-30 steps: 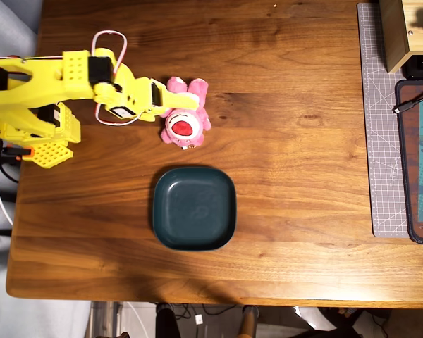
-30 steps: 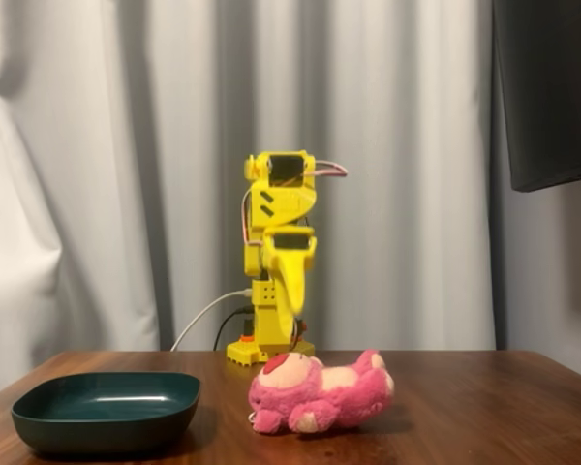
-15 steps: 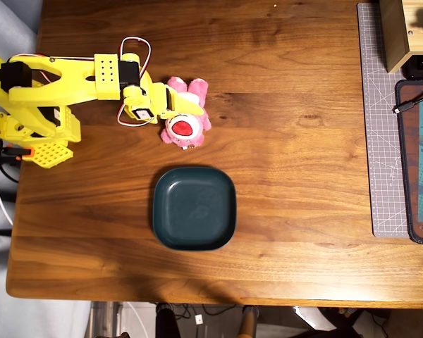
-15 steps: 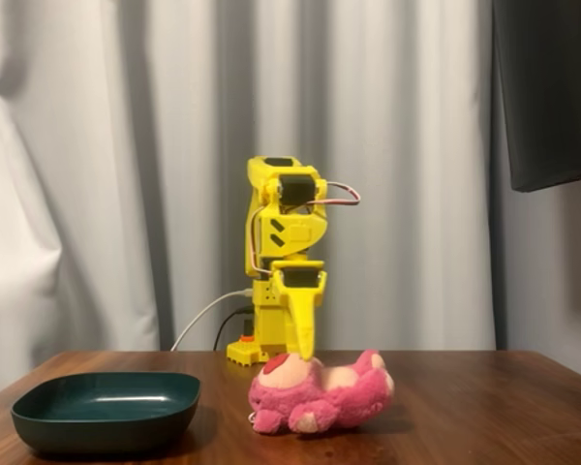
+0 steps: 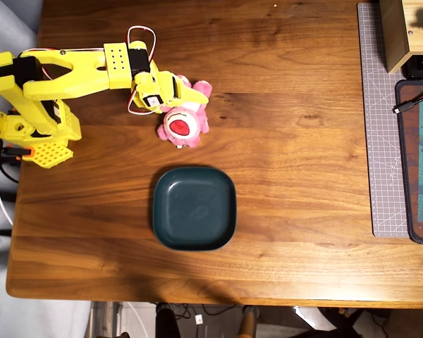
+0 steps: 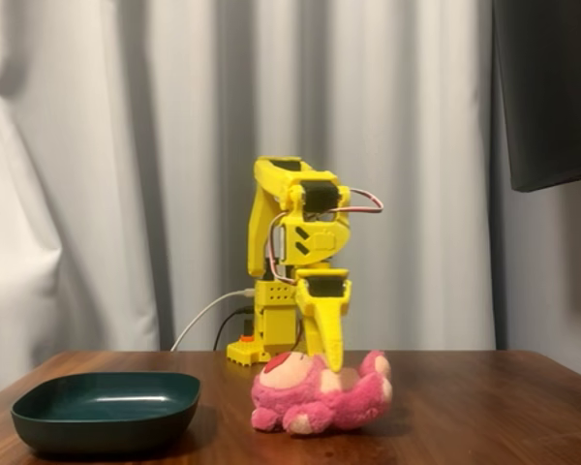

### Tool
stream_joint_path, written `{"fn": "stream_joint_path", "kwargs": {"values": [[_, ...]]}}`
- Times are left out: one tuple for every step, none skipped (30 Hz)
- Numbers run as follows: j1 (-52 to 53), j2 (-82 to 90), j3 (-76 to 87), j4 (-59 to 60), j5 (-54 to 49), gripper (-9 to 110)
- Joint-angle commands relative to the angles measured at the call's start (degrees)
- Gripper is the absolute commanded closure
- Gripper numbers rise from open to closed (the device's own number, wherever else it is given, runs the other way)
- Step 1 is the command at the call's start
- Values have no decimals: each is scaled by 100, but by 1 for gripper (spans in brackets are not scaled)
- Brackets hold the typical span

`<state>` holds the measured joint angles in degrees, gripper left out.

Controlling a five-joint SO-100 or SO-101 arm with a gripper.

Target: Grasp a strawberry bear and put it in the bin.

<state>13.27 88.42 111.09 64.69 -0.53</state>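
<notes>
The strawberry bear (image 5: 182, 125) (image 6: 320, 399), pink with a white muzzle and red nose, lies on the wooden table just above the bin in the overhead view. My yellow gripper (image 5: 188, 96) (image 6: 334, 364) points down onto the bear's middle, its tips pressed into the plush behind the head. One finger (image 5: 190, 103) lies across the bear between head and body, and pink plush shows beyond it. The jaws look open around the body. The bin (image 5: 194, 208) (image 6: 107, 409), a dark teal dish, sits empty in front of the bear.
The arm's base (image 5: 35, 130) is clamped at the table's left edge in the overhead view. A grey cutting mat (image 5: 381, 127), a wooden box (image 5: 402, 32) and a dark pad (image 5: 417, 162) line the right side. White curtains hang behind the arm.
The arm has reached out and the gripper has dropped from above the bear onto its middle. The bear has turned slightly and shifted a little.
</notes>
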Motion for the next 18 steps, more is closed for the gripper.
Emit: {"fn": "stream_joint_path", "kwargs": {"values": [[18,0,-281,-26,97,57],[18,0,-246,-26,114,57],[18,0,-211,-26,123,57],[9,0,-167,-26,132,57],[0,0,-123,-26,141,57],[-18,-9,-88,-26,141,57],[-44,-18,-70,-26,149,57],[-70,-35,-62,-35,149,57],[-114,-44,-62,-35,149,57],[-167,-53,-62,-35,149,58],[-220,-70,-79,-35,149,59],[-281,-70,-79,-35,149,60],[-352,-79,-79,-35,149,61],[-413,-97,-79,-35,149,63],[-483,-123,-88,-35,149,65],[-563,-167,-105,-35,149,68],[-624,-220,-141,-35,149,69],[-686,-290,-176,-35,149,70]]}}
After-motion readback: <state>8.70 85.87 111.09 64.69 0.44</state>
